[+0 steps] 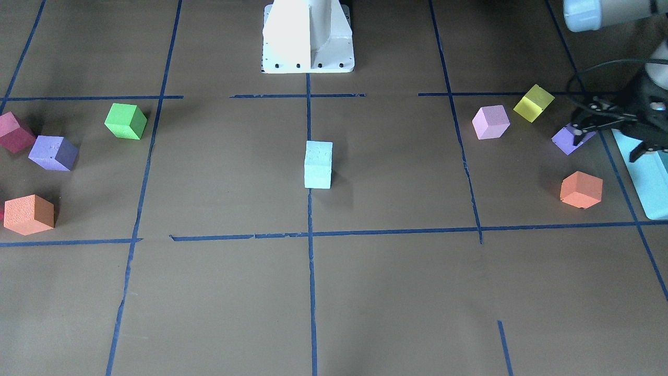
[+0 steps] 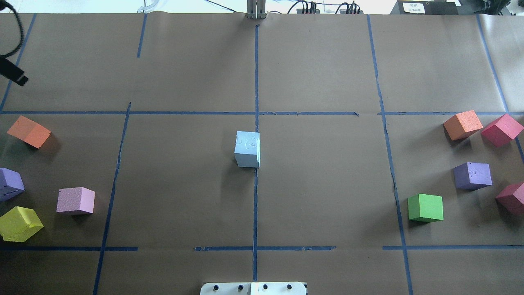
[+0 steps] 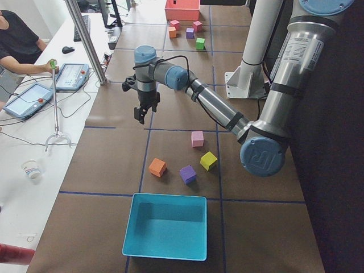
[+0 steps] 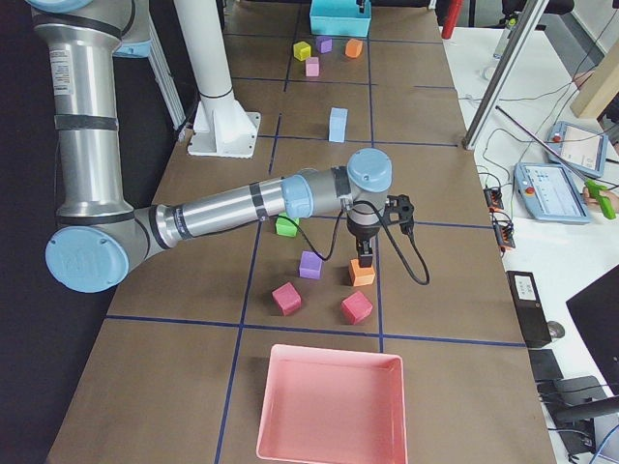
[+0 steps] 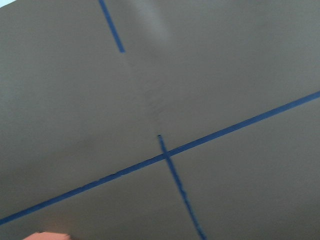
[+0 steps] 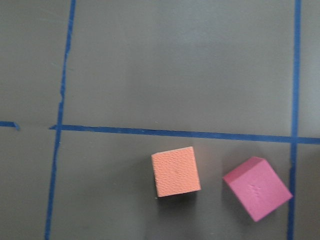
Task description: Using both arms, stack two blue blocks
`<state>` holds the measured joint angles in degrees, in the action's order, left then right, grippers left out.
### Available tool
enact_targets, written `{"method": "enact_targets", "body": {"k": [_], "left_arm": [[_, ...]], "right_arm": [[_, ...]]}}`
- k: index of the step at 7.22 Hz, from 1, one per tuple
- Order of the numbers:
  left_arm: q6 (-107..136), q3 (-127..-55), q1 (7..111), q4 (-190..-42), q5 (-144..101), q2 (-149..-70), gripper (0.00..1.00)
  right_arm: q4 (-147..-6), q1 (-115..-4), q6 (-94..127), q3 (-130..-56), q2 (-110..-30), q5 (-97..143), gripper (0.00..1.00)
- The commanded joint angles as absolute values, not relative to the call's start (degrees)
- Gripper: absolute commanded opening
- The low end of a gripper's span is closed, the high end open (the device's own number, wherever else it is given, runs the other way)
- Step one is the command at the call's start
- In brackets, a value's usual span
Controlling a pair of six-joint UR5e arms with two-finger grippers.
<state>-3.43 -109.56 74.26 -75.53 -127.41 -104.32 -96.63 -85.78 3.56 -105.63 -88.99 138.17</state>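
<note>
The two pale blue blocks (image 1: 318, 164) stand stacked one on the other at the table's centre, free of both grippers; the stack also shows in the overhead view (image 2: 247, 149) and the right view (image 4: 338, 124). My left gripper (image 1: 608, 146) hangs open and empty high up near the orange cube (image 1: 566, 140) at the table's left end, far from the stack; it also shows in the left view (image 3: 142, 114). My right gripper (image 4: 363, 253) hovers over an orange cube (image 6: 176, 171) at the right end. I cannot tell whether it is open or shut.
Coloured cubes lie at both ends: yellow (image 1: 533, 103), pink (image 1: 490, 121) and orange (image 1: 581, 189) by the left arm; green (image 2: 425, 207), violet (image 2: 473, 175) and red (image 6: 257, 188) by the right. There is a teal box (image 3: 165, 226), a pink tray (image 4: 329, 406) and a white pedestal (image 1: 308, 36).
</note>
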Motion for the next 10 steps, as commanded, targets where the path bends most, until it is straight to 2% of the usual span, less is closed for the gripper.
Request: {"method": "enact_targets", "body": {"k": [1, 4, 5, 10], "left_arm": [[-19.52, -97.63, 85.38, -75.50, -135.23, -103.09, 1.00], [-22.15, -92.03, 87.89, -75.85, -135.44, -100.48, 1.00], [-21.63, -91.85, 87.89, -76.98, -135.35, -97.85, 1.00], [-16.35, -92.20, 88.24, -77.26, -135.09, -97.73, 1.00]], "right_arm": [[-107.98, -92.61, -14.10, -105.29, -89.56, 137.64, 1.00], [-108.28, -92.64, -16.44, -105.38, -91.49, 137.46, 1.00], [-108.28, -92.64, -16.44, -105.47, -91.23, 137.55, 1.00], [-108.19, -92.37, -15.56, -105.47, -90.88, 137.72, 1.00]]}}
